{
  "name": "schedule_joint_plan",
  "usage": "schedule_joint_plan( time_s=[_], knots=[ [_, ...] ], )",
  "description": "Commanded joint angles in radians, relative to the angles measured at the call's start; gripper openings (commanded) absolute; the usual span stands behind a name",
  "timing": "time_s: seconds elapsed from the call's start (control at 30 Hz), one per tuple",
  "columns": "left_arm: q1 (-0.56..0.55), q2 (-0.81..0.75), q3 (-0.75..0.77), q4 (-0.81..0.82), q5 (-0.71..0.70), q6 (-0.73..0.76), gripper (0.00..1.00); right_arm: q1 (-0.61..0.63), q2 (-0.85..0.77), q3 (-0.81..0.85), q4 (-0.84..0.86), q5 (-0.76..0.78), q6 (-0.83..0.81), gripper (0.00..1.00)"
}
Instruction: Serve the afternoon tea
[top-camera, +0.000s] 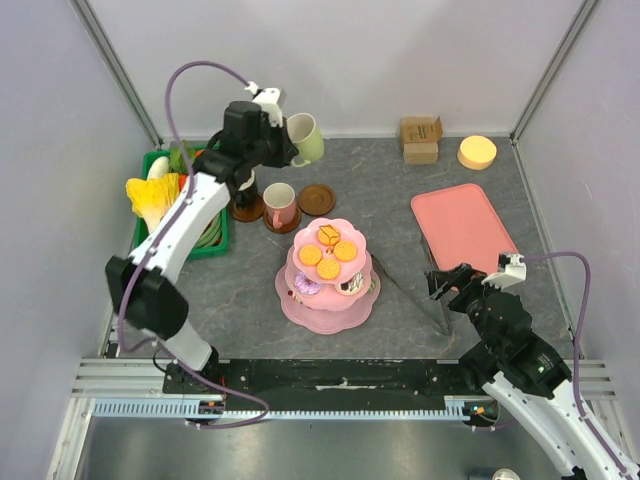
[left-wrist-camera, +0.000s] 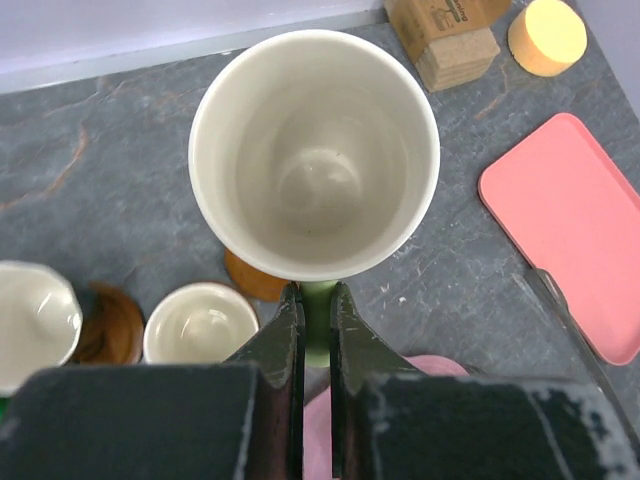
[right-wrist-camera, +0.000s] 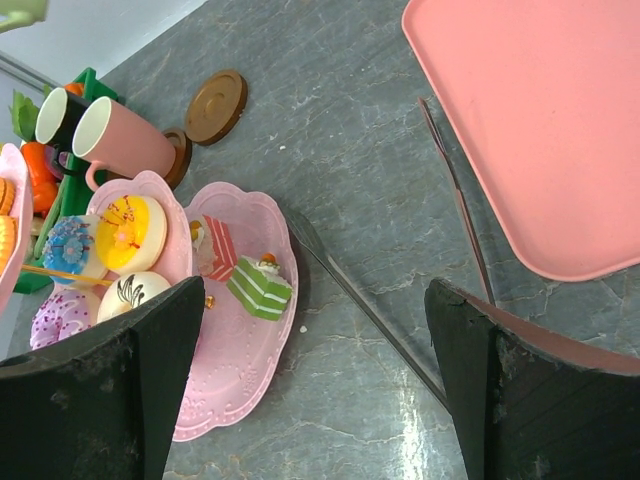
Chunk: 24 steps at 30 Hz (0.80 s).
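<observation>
The grey bench (top-camera: 400, 190) carries the tea things. The pink tray (top-camera: 463, 228) lies bare at centre right, and the pink tiered stand (top-camera: 322, 322) sits at centre, loaded with biscuits and cake bits. The right hand (right-wrist-camera: 315, 300) hangs at lower right, near the tray's lower corner, with its fingers wide apart and nothing between them.

At upper centre-left the pale mug (top-camera: 305, 138) is in the air, off the bench. The left hand (left-wrist-camera: 316, 310) is clamped together on its green handle (a thin pinch, so the cup could pivot). Below the mug in the frame sits the pink mug (top-camera: 279, 205) on its saucer, and just right of that is a free brown saucer (top-camera: 316, 199).

The step looks like setting the pale mug onto that free saucer. To do it well:
- Hold the mug level and line its base over the saucer's centre.
- Descend slowly, clear of the pink mug's rim and the stand's top tier.
- Part the fingers only once the base sits flat.
- Draw back along the handle's line without hooking it.
</observation>
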Motion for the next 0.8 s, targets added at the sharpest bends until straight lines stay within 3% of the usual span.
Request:
schedule_joint_plan(
  time_s=[0.0,0.3,0.77],
  knots=[
    [-0.026,0.138,0.195,0.008,0.055,0.142,0.02,0.001,0.009,0.040,0.002,0.040,0.020,0.98],
    [-0.069,0.333,0.347,-0.097,-0.037,0.197,0.02,0.001,0.018,0.040,-0.005,0.041,0.025,0.98],
    [-0.081,0.443,0.347,-0.112,-0.175,0.128,0.02,0.001,0.021,0.039,-0.003,0.048,0.030,0.98]
  ],
)
